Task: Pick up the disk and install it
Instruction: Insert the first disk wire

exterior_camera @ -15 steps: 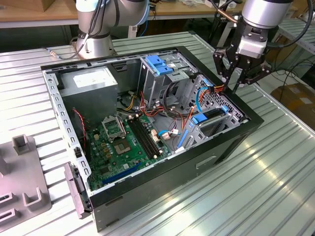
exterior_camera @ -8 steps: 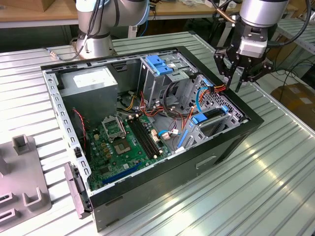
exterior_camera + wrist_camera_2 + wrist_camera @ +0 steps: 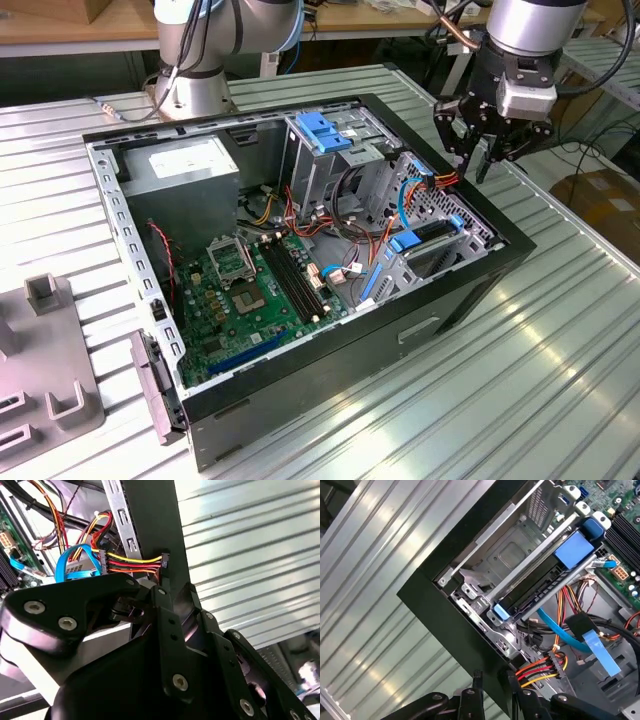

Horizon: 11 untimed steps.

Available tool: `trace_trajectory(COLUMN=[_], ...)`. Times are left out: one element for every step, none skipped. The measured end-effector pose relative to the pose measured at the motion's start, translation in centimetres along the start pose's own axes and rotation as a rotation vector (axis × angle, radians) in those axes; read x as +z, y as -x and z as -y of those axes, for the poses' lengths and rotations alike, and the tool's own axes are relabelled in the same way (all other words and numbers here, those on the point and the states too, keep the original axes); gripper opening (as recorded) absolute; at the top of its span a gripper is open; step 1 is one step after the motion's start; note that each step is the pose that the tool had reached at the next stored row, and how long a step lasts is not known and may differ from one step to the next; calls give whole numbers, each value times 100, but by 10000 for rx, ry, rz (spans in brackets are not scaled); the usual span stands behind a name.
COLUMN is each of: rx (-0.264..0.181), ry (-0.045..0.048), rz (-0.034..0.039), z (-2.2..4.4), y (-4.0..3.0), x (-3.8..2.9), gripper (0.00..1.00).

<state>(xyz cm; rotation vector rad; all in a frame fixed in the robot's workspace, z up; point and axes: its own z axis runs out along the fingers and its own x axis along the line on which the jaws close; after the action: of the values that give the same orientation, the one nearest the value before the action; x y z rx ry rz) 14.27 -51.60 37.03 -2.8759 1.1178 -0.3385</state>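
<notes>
Over the black metal computer case (image 3: 470, 290) rim, the tool (image 3: 480, 165) hangs empty, fingers slightly apart; the blue-railed grey metal disk (image 3: 535, 592) sits in the silver metal cage (image 3: 515, 555).

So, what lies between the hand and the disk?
In the first wrist view, the case's black rim and metal frame lie between hand and disk.
</notes>
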Motion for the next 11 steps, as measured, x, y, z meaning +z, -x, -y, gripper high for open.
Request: trace_trajectory(rx=[-317,-631,-797,-907,-1006,-1044,-1128,-1164,-1222,-1405,-1611], ry=[-61,-119,-149,-166,-180,-185,-201,-208,-221,-257,-296], rz=[37,71,88,98,105,108,117,121,128,151,174], z=[2,4,7,12,20,23,27,27,26,21,18], y=[2,4,8,12,23,28,36,37,38,44,48], x=[0,1,2,2,0,0,1,2,4,11,19], gripper=[31,31,31,31,31,31,31,31,31,31,31])
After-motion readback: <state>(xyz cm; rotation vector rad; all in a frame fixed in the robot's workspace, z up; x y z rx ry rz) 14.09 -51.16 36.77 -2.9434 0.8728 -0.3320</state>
